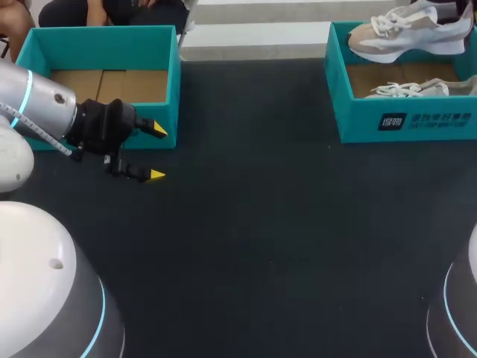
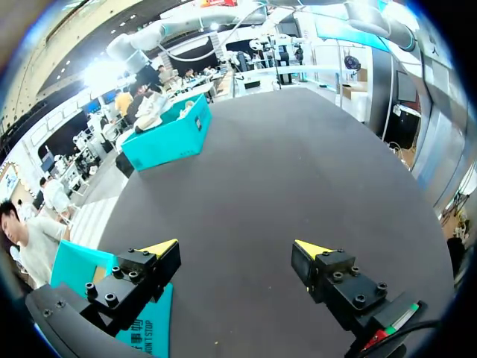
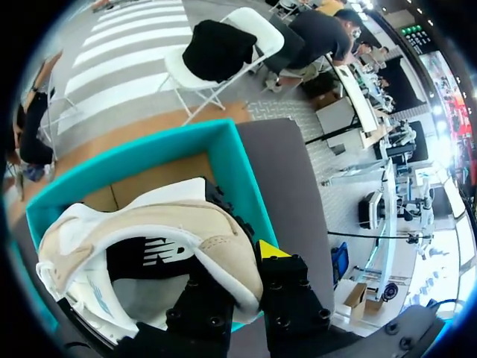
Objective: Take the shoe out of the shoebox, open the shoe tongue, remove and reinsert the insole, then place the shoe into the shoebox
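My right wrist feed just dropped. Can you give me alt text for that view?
The right claw pinches the side wall of a beige and white sneaker between its fingers, with only one yellow tip showing beside the shoe. The sneaker hangs over an open teal shoebox with a brown cardboard floor, which stands on the dark table.

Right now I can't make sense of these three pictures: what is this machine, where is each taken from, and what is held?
This is a robot with two arms at a dark table. One picture looks down from above; the two round ones come from wrist cameras. The left arm's fingers, yellow-tipped, stand open and hold nothing, close to a teal shoebox. The right arm's fingers grip a beige shoe over a second shoebox, where another shoe lies.
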Controlling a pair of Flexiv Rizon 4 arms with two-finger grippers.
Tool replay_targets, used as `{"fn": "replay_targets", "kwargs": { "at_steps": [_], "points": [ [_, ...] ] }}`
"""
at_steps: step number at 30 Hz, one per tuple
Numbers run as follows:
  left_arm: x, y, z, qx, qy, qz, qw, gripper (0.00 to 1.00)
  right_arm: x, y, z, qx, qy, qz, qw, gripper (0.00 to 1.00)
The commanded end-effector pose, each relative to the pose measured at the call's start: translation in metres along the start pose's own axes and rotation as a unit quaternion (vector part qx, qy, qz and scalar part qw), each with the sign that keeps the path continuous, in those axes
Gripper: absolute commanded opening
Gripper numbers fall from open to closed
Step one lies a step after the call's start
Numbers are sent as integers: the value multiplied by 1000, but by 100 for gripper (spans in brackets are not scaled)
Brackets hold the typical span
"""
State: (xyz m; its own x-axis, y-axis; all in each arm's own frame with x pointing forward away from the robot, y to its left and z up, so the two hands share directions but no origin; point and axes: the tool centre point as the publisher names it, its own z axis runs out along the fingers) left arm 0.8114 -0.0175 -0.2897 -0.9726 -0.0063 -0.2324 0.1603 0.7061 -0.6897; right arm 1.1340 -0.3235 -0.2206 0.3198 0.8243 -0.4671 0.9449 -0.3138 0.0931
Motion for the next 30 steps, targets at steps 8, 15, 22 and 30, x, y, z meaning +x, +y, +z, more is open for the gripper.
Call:
{"fn": "replay_targets", "kwargs": {
  "at_steps": [8,15,22,30],
  "points": [
    [1,0,0,-2,0,0,1000,100,21,9,39,18,14,-11,1000,0],
    [1,0,0,-2,0,0,1000,100,28,16,57,26,13,-22,999,0],
    [1,0,0,-2,0,0,1000,100,33,20,77,36,23,-17,999,0],
    [1,0,0,-2,0,0,1000,100,47,23,98,36,10,-27,999,0]
  ]
}}
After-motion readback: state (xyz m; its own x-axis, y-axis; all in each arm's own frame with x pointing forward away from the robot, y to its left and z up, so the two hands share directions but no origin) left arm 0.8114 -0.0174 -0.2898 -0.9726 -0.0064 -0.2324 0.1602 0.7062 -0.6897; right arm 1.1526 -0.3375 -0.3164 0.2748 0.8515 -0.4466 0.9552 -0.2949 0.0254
